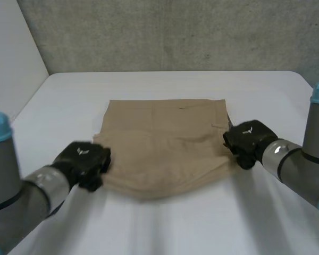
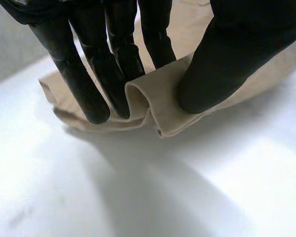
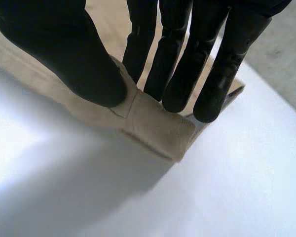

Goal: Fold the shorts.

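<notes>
Left arm (image 1: 21, 196): grey; comes in from the near left; ends at the cloth's left side.
Left hand (image 1: 85, 162): fingers (image 2: 69, 69) nearly straight, tips planted on the cloth; thumb closing in opposite them; a raised ridge of fabric is pinched between thumb and fingers; the cloth's loose edge sticks out just past the thumb tip.
Shorts (image 1: 165, 141): tan; far part lying mid-table, near part held up off it between the two hands; far edge straight, near edge rounded, which reads as one fold already in place (a judgement).
Right hand (image 1: 248, 141): fingers (image 3: 224, 74) straight, tips on top of a thick seamed corner; thumb bearing on the same corner from the near side; the layered cloth is nipped between them; a little of the corner lies beyond the fingertips.
Right arm (image 1: 303, 170): grey with a blue cap; comes in from the near right.
Table (image 1: 175, 228): white; bare beneath and beside both sets of fingertips.
Step in hand (judged): both side grips taken; lift for the next fold under way.
Doing it well: raise both hands together and level; keep the cloth lightly taut between them so the middle does not sag; keep every layer inside each pinch; watch the left ridge, which looks bunched and may slip; lay edge to edge; let go only once flat.
</notes>
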### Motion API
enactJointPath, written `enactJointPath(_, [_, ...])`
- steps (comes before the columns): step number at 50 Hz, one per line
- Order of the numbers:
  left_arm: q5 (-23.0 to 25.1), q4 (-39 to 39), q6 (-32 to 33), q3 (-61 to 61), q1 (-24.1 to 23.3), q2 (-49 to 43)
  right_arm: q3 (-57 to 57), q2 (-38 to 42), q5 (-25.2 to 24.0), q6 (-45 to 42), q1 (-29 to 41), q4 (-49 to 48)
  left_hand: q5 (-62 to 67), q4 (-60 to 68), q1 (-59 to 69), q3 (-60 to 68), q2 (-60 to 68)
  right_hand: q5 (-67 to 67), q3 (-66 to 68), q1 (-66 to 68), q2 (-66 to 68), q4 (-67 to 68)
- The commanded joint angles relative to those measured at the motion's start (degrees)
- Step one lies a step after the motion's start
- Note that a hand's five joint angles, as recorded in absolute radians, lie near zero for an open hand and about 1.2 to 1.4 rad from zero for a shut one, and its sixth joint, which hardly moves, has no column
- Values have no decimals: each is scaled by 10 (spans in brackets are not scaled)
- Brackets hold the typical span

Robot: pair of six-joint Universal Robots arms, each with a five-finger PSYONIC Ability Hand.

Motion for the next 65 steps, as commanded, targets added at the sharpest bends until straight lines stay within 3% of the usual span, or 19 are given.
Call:
enactJointPath(1, [4,-157,-1,-39,6,120,48,-67,0,-88,-4,97,151,113,171,120,115,131,122,248,127,118])
enactJointPath(14, [17,-344,0,-15,5,291,130,-246,-22,-219,-29,232,151,113,171,120,115,131,122,248,127,118])
enactJointPath(20, [43,-345,1,2,10,298,123,-269,-73,-225,-56,244,151,113,171,120,115,131,122,248,127,118])
enactJointPath(23, [49,-304,13,-1,18,282,121,-261,-103,-226,-71,244,151,113,171,120,115,131,122,248,127,118])
enactJointPath(29, [49,-161,59,10,43,156,70,-118,-119,-208,-84,173,151,113,171,120,115,131,122,248,127,118])
enactJointPath(34, [42,-54,85,78,36,38,18,-65,-108,-183,-79,136,151,113,171,120,115,131,122,248,127,118])
enactJointPath(38, [42,-17,84,137,29,-35,-97,44,-68,-141,-49,86,151,113,171,120,115,131,122,248,127,118])
enactJointPath(40, [35,11,83,242,20,-145,-139,79,-55,-136,-31,68,151,113,171,120,115,131,122,248,127,118])
enactJointPath(42, [29,14,84,273,18,-176,-155,93,-52,-137,-26,58,151,113,171,120,115,131,122,248,127,118])
enactJointPath(43, [9,20,88,362,14,-268,-200,146,-47,-138,-12,16,151,113,171,120,115,131,122,248,127,118])
enactJointPath(50, [-17,74,92,508,14,-428,-291,256,-7,-140,9,-93,151,113,171,120,115,131,122,248,127,118])
enactJointPath(58, [-22,192,117,531,14,-485,-328,326,17,-146,12,-169,151,113,171,120,115,131,122,248,127,118])
enactJointPath(64, [-17,225,119,520,14,-492,-333,356,22,-146,11,-261,131,93,151,100,95,131,122,248,127,118])
enactJointPath(65, [-15,226,119,516,14,-491,-333,358,25,-146,11,-270,45,6,64,13,9,-8,-17,109,-12,-21])
